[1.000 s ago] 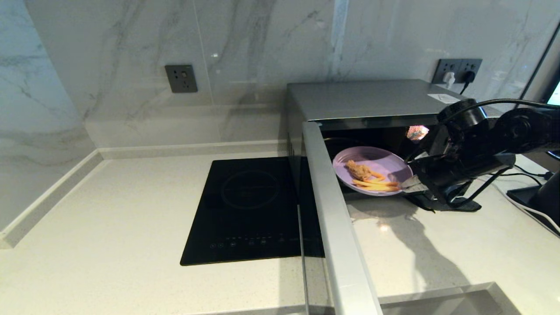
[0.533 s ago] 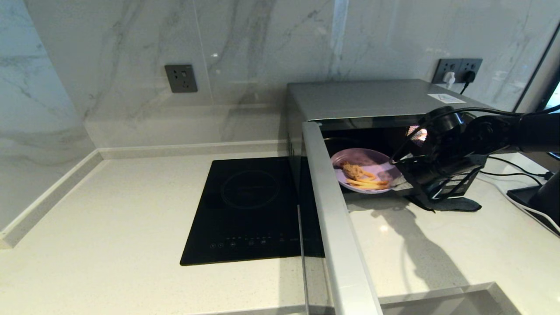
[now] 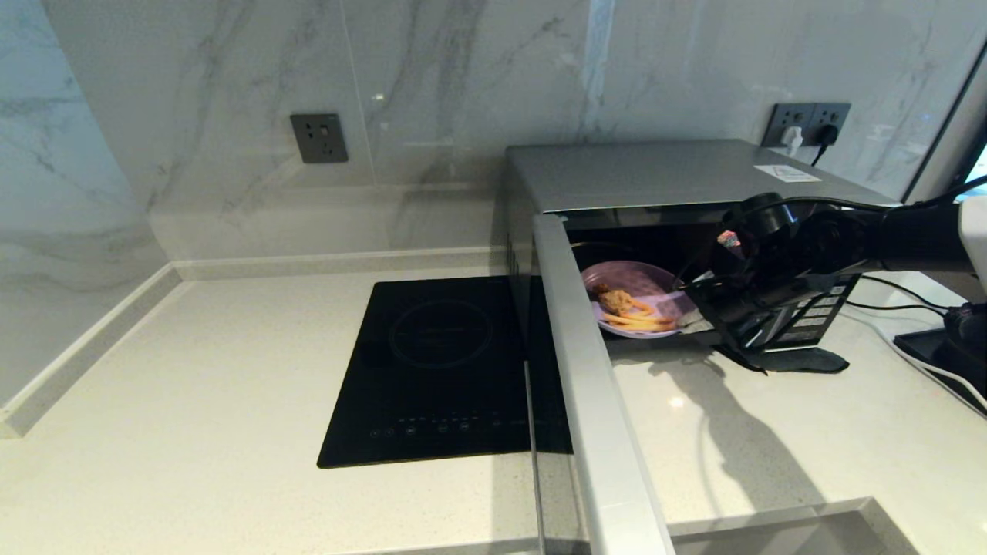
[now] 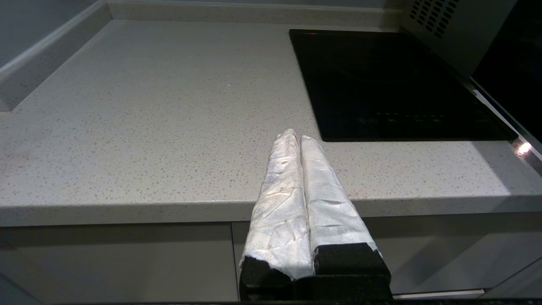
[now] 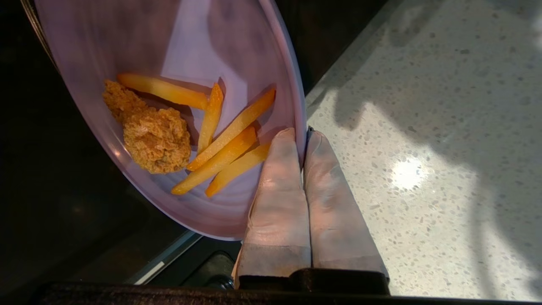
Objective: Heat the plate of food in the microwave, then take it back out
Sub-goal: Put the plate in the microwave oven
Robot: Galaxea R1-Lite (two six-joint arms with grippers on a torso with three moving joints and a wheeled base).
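Head view grip: my right gripper (image 3: 688, 321) pinches the round lavender-purple plate of food (image 3: 634, 305) at 3 o'clock.
Tip: keep it level entering the boxy silver microwave (image 3: 655, 181).
Left gripper (image 4: 296, 142): clenched, idle.

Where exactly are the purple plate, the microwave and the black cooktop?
plate of food (image 3: 644, 279): head view, bare purple surface.
microwave (image 3: 648, 173): head view, silver top panel.
cooktop (image 3: 439, 370): head view, black glass.

You are looking at a black induction cooktop (image 3: 443, 370) lying flat in the speckled countertop (image 3: 193, 401), well off to the claw's left. Behind it, a grey wall socket (image 3: 318, 138) is sitting on the marble backsplash (image 3: 231, 92).
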